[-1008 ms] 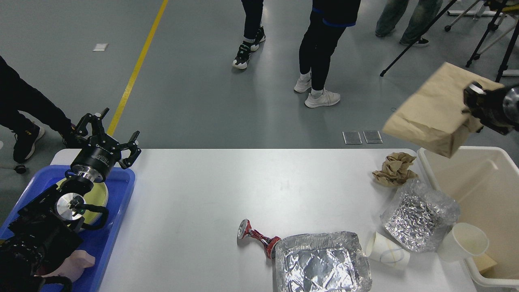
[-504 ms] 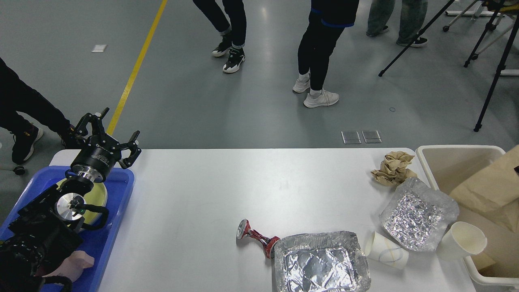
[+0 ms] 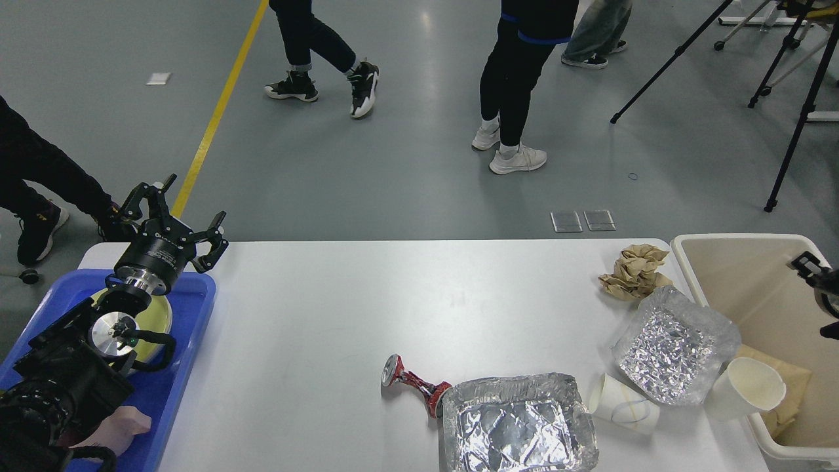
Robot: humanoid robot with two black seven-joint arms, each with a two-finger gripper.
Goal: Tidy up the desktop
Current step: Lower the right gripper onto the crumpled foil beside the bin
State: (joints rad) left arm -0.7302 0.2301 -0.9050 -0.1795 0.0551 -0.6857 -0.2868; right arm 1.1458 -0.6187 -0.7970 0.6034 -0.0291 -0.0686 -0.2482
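Note:
The white desktop (image 3: 328,314) carries a crumpled brown paper ball (image 3: 634,272), a foil container (image 3: 672,344), a foil tray (image 3: 518,423), a crushed red can (image 3: 413,383), a paper cup on its side (image 3: 623,413) and an upright paper cup (image 3: 747,390). A brown paper bag (image 3: 783,393) lies inside the beige bin (image 3: 741,282). My left gripper (image 3: 180,210) is open and empty above the far end of the blue tray (image 3: 190,314). My right gripper (image 3: 816,272) shows only partly at the right edge, above the bin.
The blue tray at the left holds a yellow plate (image 3: 160,318) and a pinkish object (image 3: 121,426). People walk on the floor beyond the table. Tripod legs (image 3: 786,131) stand at the far right.
The brown paper bag left my right gripper and dropped into the beige bin. The right gripper came down to the bin's right side. The left arm has not moved.

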